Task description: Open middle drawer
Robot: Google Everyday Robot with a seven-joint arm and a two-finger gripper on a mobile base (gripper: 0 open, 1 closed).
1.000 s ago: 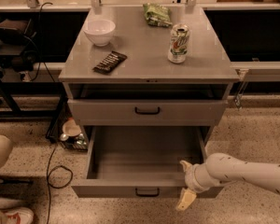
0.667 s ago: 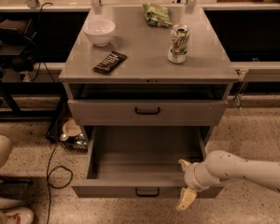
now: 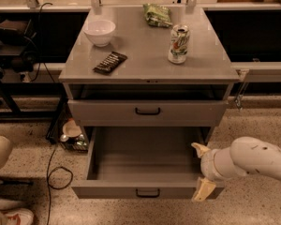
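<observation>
Standing open: the middle drawer (image 3: 145, 163) is far out of the cabinet, its inside bare and its front panel with the small black bar handle toward the camera.
Gripper: the gripper (image 3: 199, 171) is at the front right corner of the middle drawer, on a white arm that comes in from the right edge of the view.
Fingers: the fingers (image 3: 203, 190) are spread apart and released. One is above the drawer's right wall and the other is in front of the front panel. Whether either touches the drawer cannot be told.
Upper drawer: the upper drawer (image 3: 147, 111) is just above the open one and stands only slightly out, with a dark gap over it.
Surface: the surface (image 3: 145, 71) is the grey cabinet top.
Bowl: a white bowl (image 3: 99, 32) is near the back left corner.
Dark packet: a dark packet (image 3: 110, 63) lies flat toward the front left, in front of the bowl.
Can: a drink can (image 3: 179, 43) stands upright toward the right edge.
Green bag: a green bag (image 3: 158, 14) is at the back edge, behind the can.
Floor: a black cable (image 3: 56, 172) loops to the left of the cabinet.
</observation>
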